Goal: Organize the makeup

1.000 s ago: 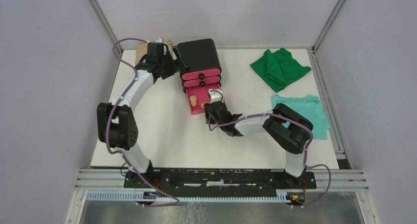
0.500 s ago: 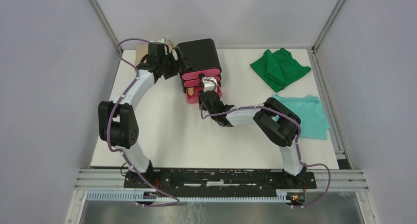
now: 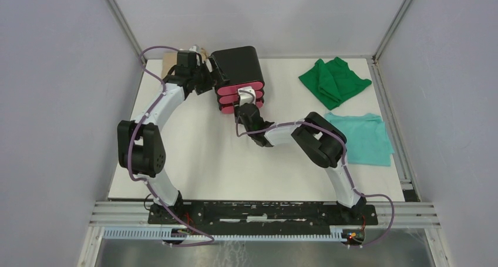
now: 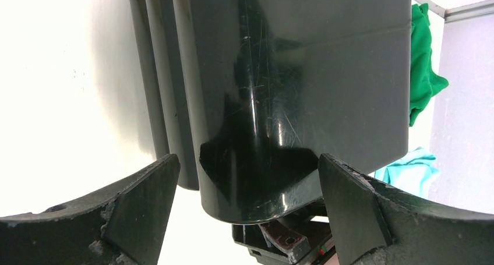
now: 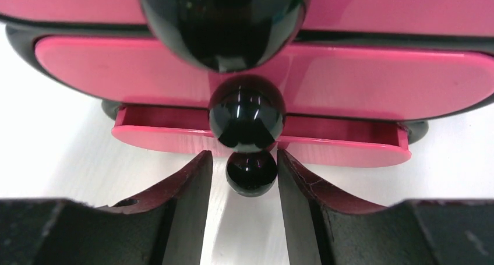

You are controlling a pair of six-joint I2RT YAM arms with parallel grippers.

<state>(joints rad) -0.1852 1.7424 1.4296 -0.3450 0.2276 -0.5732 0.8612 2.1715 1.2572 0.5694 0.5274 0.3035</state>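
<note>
No makeup piece shows in any view. The black box [image 3: 238, 64] with pink drawers stands at the back of the table. My right gripper [image 3: 245, 101] is at its front. In the right wrist view the gripper [image 5: 244, 160] is half open round the small black knob [image 5: 251, 173] of the bottom pink drawer [image 5: 349, 145]. The right finger touches the knob and a sliver of gap shows on the left. That drawer stands only slightly out. My left gripper [image 3: 210, 74] is open, its fingers [image 4: 145, 201] straddling the box's front left corner [image 4: 291, 90].
A green cloth [image 3: 333, 80] lies at the back right and a teal cloth [image 3: 367, 138] at the right edge. A beige piece [image 3: 169, 58] shows behind the left arm. The two upper drawers [image 5: 378, 84] are shut.
The right gripper has moved toward the box, and the bottom drawer, pulled far out with tan pieces in it, has slid almost fully in. The left arm has stayed at the box.
</note>
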